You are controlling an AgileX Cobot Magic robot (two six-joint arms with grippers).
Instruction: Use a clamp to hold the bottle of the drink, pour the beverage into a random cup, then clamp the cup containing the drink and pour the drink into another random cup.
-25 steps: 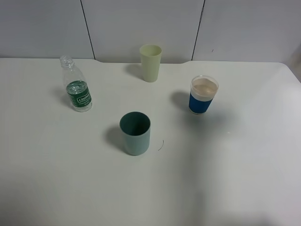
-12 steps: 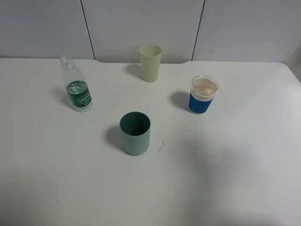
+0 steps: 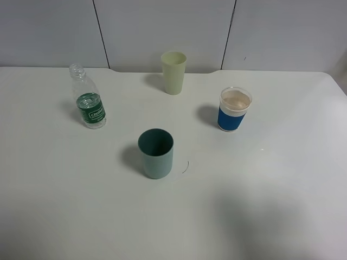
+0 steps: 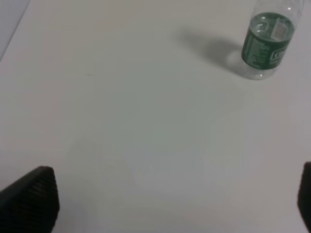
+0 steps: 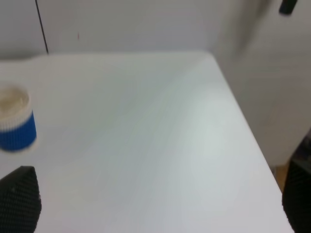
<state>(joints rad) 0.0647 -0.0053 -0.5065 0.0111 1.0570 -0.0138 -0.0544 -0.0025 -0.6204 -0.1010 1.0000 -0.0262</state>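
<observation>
Nothing of the job looks started yet, to my eye: the bottle point(image 3: 88, 99) stands upright and uncapped toward the left of the white bench point(image 3: 271, 195), with only a little liquid low down behind its green label, and no arm reaches into the high view at all. The left tool point(image 4: 160, 204) hangs above bare bench with the bottle well ahead of it; its two dark fingertips point(image 4: 31, 199) sit far apart at the edges of the wrist picture, so it is released and holding nothing. The right tool point(image 5: 155, 204) is spread wide and empty too, off near the right side of the bench, with the blue-banded cup point(image 5: 15, 120) near the edge of its view. That cup point(image 3: 234, 109) seems to have something pale at its top, though I cannot tell whether that is drink or a lid. The teal cup point(image 3: 156, 153) stands near the middle, open and dark inside, and the pale green cup point(image 3: 173, 72) sits at the back by the wall. So everything is left: gripping the bottle, the first pour, then lifting that cup and pouring on. The things stand well apart, and I see nothing blocking the way to the bottle; a thin dark curl point(image 3: 186, 167) lies just beside the teal cup, harmless I would guess.
</observation>
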